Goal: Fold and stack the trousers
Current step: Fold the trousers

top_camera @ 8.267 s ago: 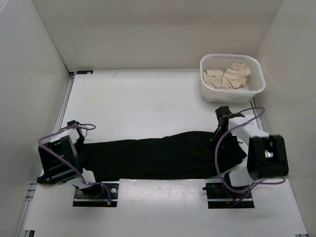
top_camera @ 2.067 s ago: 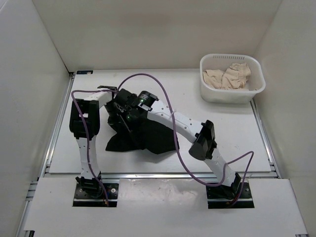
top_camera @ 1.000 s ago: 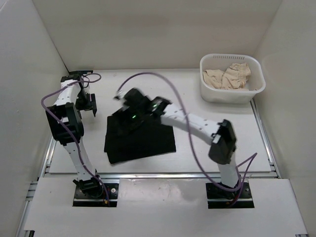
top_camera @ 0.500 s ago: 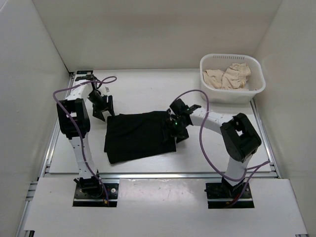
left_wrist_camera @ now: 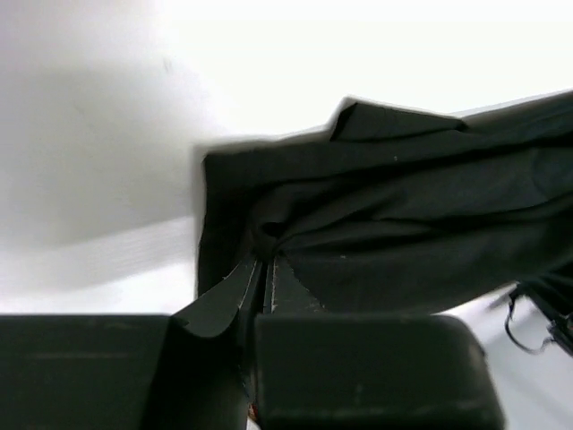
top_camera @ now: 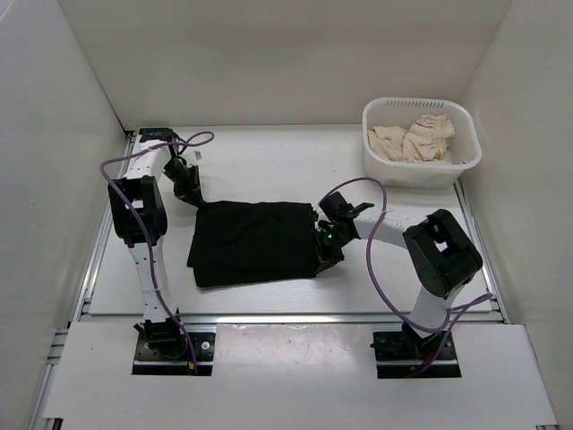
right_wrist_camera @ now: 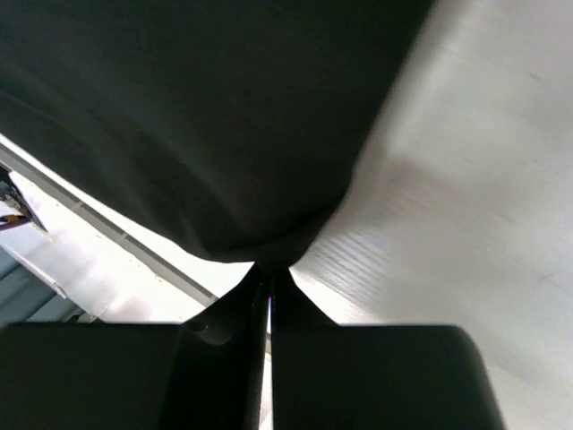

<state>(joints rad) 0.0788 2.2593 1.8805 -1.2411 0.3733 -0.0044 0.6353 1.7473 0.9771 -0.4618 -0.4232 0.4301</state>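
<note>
White table point(top_camera: 269, 161), trousers point(top_camera: 255, 242) folded, L claw point(top_camera: 193, 201) & R claw point(top_camera: 322, 249) now clamped on them, prev open

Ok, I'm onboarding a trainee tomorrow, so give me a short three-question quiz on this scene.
1. True or false: the left end effector is shut on a corner of the trousers.
2. What does the right end effector pinch? A) a cable B) the trousers' edge C) nothing
3. What lies in the white basket?
Key: 1 true; 2 B; 3 crumpled beige cloth.
</note>
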